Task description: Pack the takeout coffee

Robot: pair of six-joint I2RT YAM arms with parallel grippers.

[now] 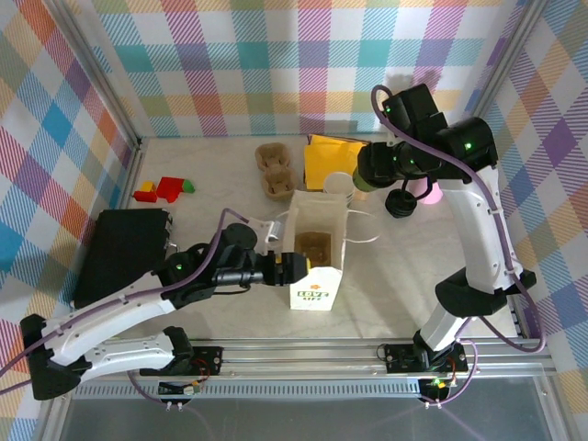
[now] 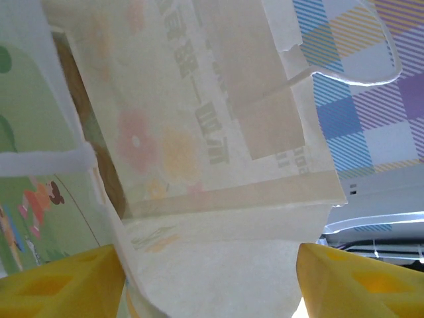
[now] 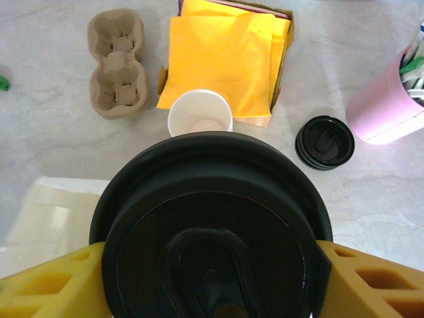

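Takeout coffee (image 3: 212,218): clamped in the right gripper (image 1: 370,173) at the back of the table (image 1: 404,276), behind the paper bag and not in it; its black lid is on. Its base is clear of the tabletop.
Right jaws: set partway apart, with a yellow finger (image 3: 46,281) pressed to each side of the cup under the lid.
Left gripper (image 1: 292,267): at the left wall of the paper bag (image 1: 312,294), near its top edge.
Left jaws: partway apart, not holding the bag.
Bag: upright and open-mouthed in the middle of the table, with a brown cardboard carrier (image 1: 313,246) down inside.
Just beyond the coffee: a lidless cup (image 3: 200,112), and behind that a pile of yellow napkins (image 3: 222,59).
To its right: a stack of black lids (image 3: 324,142), then a pink cup (image 3: 381,112).
Back left: an empty two-cup carrier (image 3: 118,63).
Far left: coloured blocks (image 1: 165,189) and a black case (image 1: 124,253).
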